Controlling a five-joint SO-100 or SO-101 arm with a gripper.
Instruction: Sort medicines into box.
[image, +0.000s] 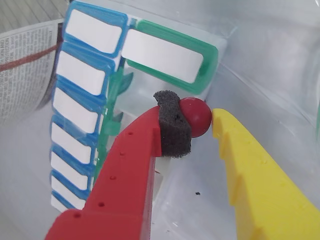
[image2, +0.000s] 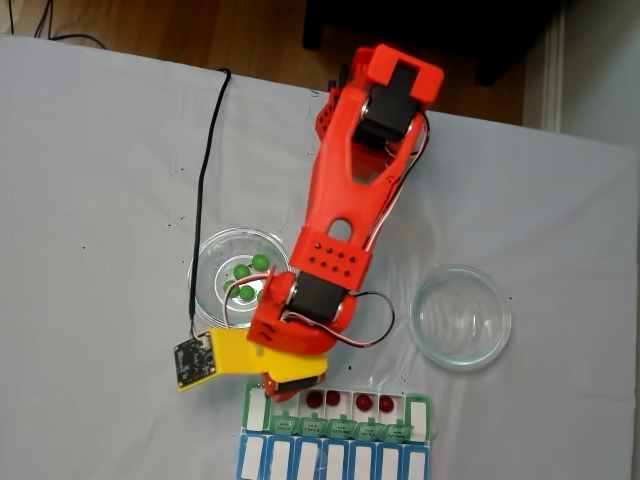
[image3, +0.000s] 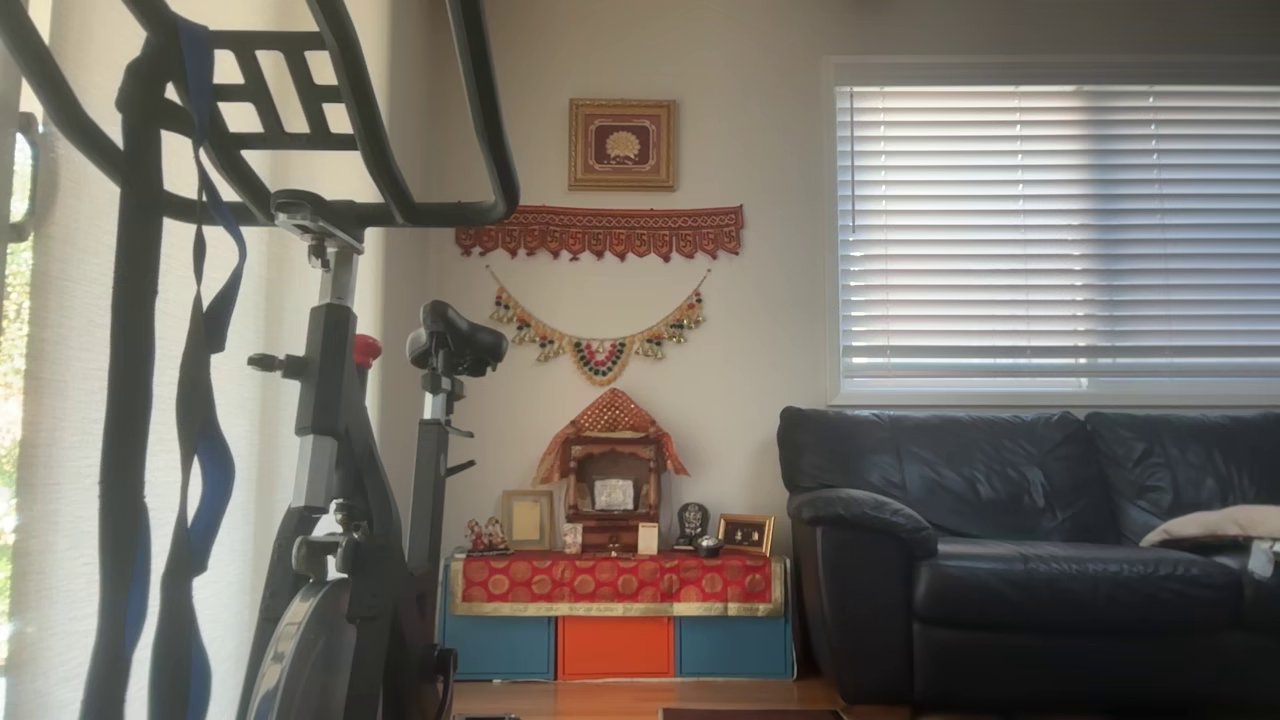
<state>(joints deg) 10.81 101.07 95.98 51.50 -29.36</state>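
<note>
In the wrist view the gripper (image: 202, 122) is pinching a glossy dark red ball (image: 196, 116) between foam pad and yellow finger, over a white compartment of the green-lidded box (image: 170, 57); in the fixed view four red balls (image2: 314, 398) are lying in the box (image2: 420, 415), green balls (image2: 261, 261) sitting in the left glass dish (image2: 215, 250).

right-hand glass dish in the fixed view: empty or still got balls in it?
Empty. The right glass dish shows only bare glass over the white cloth, while the left dish holds green balls.
</note>
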